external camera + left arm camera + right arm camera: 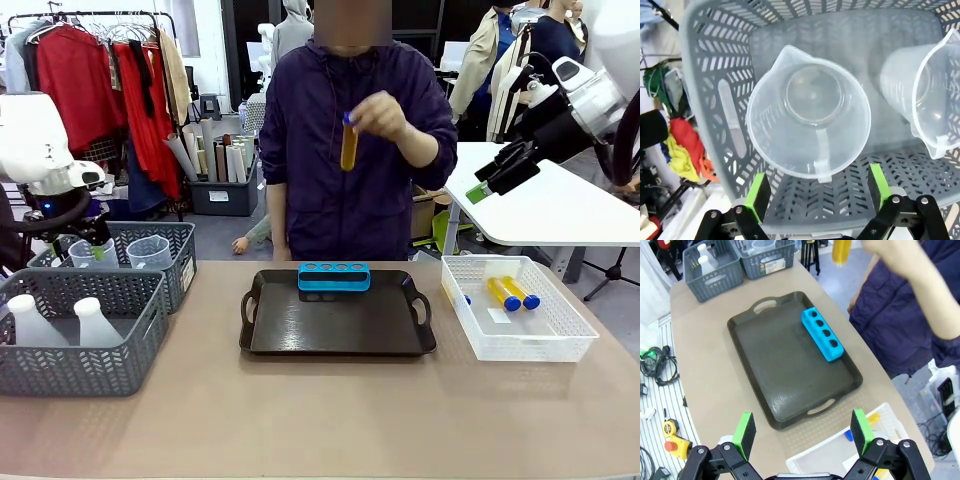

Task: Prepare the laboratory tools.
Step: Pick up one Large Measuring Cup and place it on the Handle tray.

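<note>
Left tool (pixel 818 192), in its own wrist view, stands wide open and empty over a grey woven basket (pixel 710 100); a clear measuring beaker (pixel 807 132) sits directly below it, handle toward the pads (pixel 758 196), and a second beaker (pixel 925 95) lies off to one side. From the front, the left tool (pixel 93 243) hangs just above those beakers; nearer than it, another grey basket (pixel 80 365) holds two white plastic bottles (pixel 95 322). The right tool (pixel 487 185) is raised well above the white mesh basket (pixel 520 345), where yellow-filled tubes (pixel 503 294) lie. Far to its left a person's hand (pixel 385 115) holds a tube (pixel 348 143) upright above the blue tube rack (pixel 334 277) on the black tray (pixel 340 330). In the right wrist view, the right tool (pixel 803 432) has its jaws spread wide, gripping nothing, with the mesh basket just beneath and the tray beyond on the desk (pixel 705 350).
</note>
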### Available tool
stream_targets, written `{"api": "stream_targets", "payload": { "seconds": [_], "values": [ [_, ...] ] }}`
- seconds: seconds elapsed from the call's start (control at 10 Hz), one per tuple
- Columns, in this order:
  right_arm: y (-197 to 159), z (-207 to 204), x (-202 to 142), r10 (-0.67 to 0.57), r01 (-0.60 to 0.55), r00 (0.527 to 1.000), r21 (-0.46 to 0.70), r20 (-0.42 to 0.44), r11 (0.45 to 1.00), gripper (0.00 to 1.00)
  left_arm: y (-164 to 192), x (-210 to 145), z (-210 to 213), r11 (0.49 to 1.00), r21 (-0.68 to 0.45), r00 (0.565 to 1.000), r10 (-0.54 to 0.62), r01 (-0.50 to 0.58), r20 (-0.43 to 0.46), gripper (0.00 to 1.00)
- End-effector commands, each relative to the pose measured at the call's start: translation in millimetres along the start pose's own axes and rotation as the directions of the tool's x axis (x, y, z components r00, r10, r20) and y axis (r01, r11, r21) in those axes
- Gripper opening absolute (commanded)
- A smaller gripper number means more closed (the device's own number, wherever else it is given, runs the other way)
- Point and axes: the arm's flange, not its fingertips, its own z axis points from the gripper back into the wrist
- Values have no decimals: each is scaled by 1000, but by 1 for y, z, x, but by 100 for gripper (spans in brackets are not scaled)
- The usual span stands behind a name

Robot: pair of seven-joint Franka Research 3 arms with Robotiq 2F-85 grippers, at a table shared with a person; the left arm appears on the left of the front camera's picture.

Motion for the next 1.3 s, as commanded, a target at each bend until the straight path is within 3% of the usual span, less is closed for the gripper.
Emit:
{"api": "stream_targets", "payload": {
  "seconds": [0.0, 0.6, 1.1, 1.2],
  "values": [
    [0, 0, 1, 2, -2, 1000, 6, 13, 1000, 100, 0, -2, -5, 998, -48, 999, -30, 31, 28, 100],
    [0, 0, 1, 2, -2, 1000, 6, 13, 1000, 100, 2, -11, -31, 998, -53, 998, -34, 36, 43, 100],
    [0, 0, 1, 2, -2, 1000, 6, 13, 1000, 100, 5, -18, -31, 999, -46, 1000, -18, 19, 15, 8],
    [0, 0, 1, 2, -2, 1000, 6, 13, 1000, 100, 3, -20, -27, 999, -47, 1000, -18, 18, 11, 0]
  ]
}}
